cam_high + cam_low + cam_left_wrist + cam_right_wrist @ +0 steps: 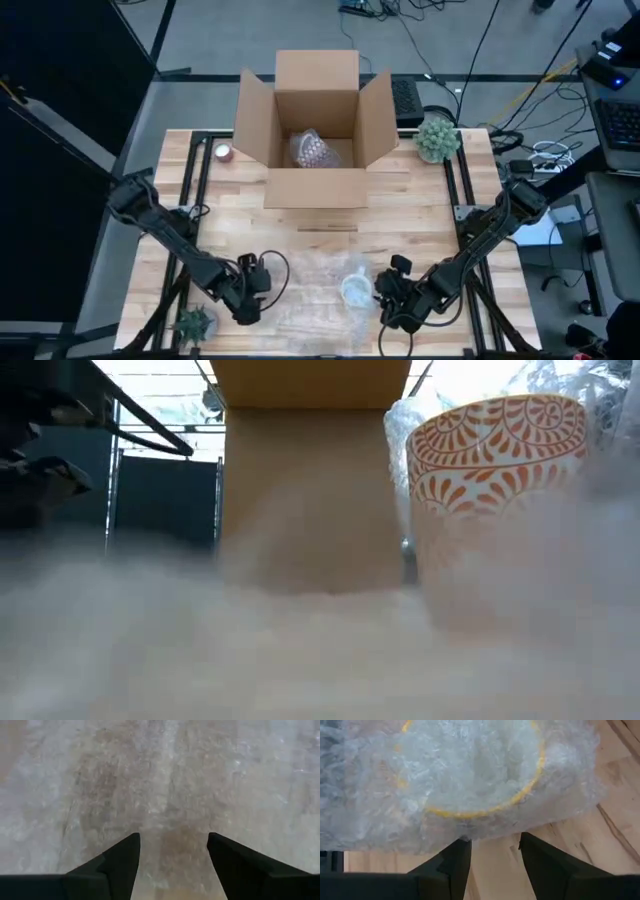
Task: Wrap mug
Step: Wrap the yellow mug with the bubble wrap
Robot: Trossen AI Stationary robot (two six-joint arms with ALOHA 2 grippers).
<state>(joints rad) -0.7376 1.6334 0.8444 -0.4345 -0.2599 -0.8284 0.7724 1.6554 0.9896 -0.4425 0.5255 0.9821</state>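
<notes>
A white mug with an orange pattern stands upright on a clear bubble wrap sheet near the table's front edge. In the right wrist view the wrap lies over the mug, and the mug's yellow rim shows through it. My right gripper is open just right of the mug, its fingertips at the wrap's edge. My left gripper is open at the sheet's left side, its fingers over the flat wrap. My right gripper has one fingertip right at the edge of the wrap that covers the mug. I cannot tell whether it touches the wrap. Nothing lies between the two fingers.
An open cardboard box stands at the far middle with a bubble-wrapped bundle inside. A green plant is to the right of the box, a small round object to its left, and a small plant at the near left corner.
</notes>
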